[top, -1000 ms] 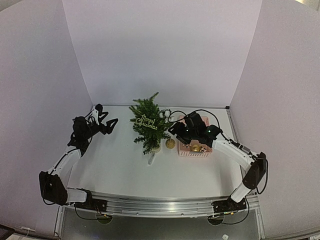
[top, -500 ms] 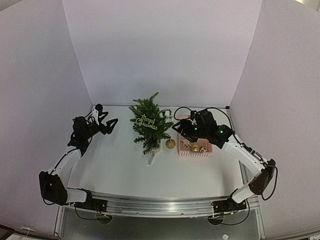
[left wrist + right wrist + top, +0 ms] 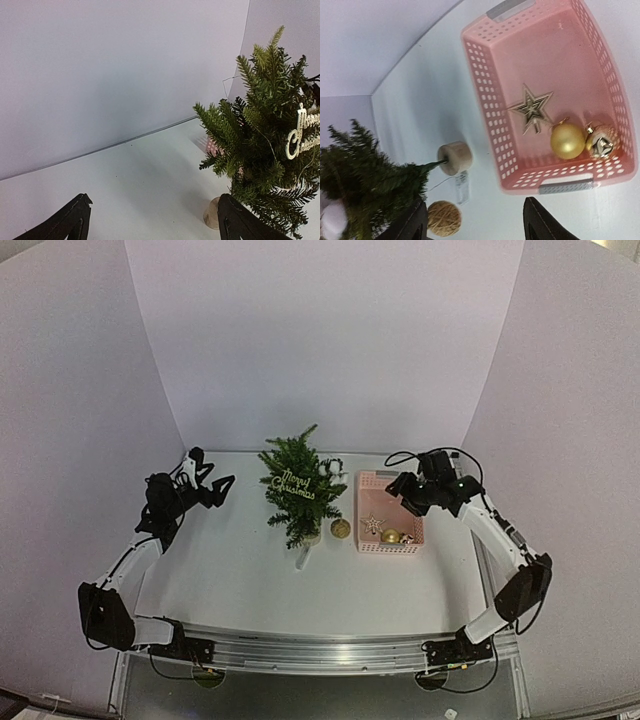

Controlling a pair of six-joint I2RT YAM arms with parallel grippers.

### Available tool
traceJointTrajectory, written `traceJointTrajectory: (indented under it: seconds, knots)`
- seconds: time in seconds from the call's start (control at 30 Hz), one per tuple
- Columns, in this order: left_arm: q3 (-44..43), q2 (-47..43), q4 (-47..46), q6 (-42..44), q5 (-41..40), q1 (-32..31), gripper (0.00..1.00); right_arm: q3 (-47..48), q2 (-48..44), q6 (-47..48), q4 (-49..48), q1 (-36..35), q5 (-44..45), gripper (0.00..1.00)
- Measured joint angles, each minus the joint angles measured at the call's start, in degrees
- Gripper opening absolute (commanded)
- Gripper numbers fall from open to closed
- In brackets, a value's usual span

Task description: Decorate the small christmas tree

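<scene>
1. Tree (image 3: 298, 490) stands mid-table on its pot (image 3: 454, 157), well left of the right claw (image 3: 405, 488) and just ahead-right of the left claw (image 3: 210, 485). A sign (image 3: 293, 483) hangs on it.
2. Wicker ball (image 3: 341, 528) lies loose on the table between pot and basket (image 3: 390, 549).
3. Right claw hovers above the basket's far right side with its fingers spread wide and nothing in them. In the wrist view, the star (image 3: 534, 107), gold ball (image 3: 568, 141) and patterned ball (image 3: 602, 142) lie off to the right of the gap between its fingers.
4. Left claw is also wide open and empty, raised off the table and facing the tree.
5. Step, my read: picking the next ornament from the basket.
6. Next move calls for dropping into the basket clear of its walls and centring on one piece. The star lies flat, so it's a hard pinch. The balls are round and could roll.
7. Table (image 3: 240, 570) is plain white and matte. Pale walls (image 3: 320, 340) close in the back and both sides.
</scene>
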State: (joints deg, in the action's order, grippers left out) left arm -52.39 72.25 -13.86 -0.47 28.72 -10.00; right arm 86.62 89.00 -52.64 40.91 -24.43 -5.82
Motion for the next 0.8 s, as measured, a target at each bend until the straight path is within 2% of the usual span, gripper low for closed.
traceJointTrajectory:
  seconds: [0.1, 0.27, 0.37, 0.57, 0.67, 0.8]
  knots:
    - [0.0, 0.0, 0.9, 0.0, -1.4, 0.0, 0.88, 6.4, 8.8, 4.7, 4.9, 2.2, 0.1, 0.6]
    - [0.0, 0.5, 2.2, 0.0, -3.5, 0.3, 0.88, 16.7, 22.9, 11.8, 15.7, 3.2, 1.1, 0.73]
    - [0.0, 1.4, 2.4, 0.0, -4.3, 0.6, 0.88, 19.9, 28.2, 15.1, 21.9, 3.3, 1.6, 0.76]
    - [0.0, 3.6, 2.8, 0.0, -4.9, 0.8, 0.89, 21.8, 33.4, 19.0, 28.5, 3.3, 1.8, 0.74]
    - [0.0, 4.3, 3.1, 0.0, -4.9, 1.1, 0.88, 22.7, 35.2, 20.3, 29.5, 3.3, 1.7, 0.71]
    - [0.0, 4.8, 3.4, 0.0, -4.9, 1.5, 0.88, 23.6, 37.3, 21.2, 30.7, 3.3, 1.7, 0.71]
